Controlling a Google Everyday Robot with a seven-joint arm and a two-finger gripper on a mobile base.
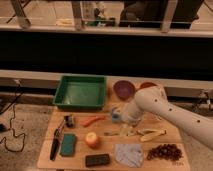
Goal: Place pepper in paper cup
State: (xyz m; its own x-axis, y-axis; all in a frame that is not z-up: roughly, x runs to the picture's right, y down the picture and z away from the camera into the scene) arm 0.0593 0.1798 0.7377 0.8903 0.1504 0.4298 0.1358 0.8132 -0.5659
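Claw (122,120) hangs wide just right of the pepper (93,120).

No lettering, label, brand or number can be read on anything on the wooden table (80,131) (nor on the gripper (122,120), low beside the small blue cup (115,116)).

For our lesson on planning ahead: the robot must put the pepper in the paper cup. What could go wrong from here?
The gripper hovers near the pepper, close to the small blue cup; reaching across might knock that cup over.
The slim pepper lies flat on the wooden table, so a grasp may push it aside.
The paper cup is out of sight, perhaps behind the arm.
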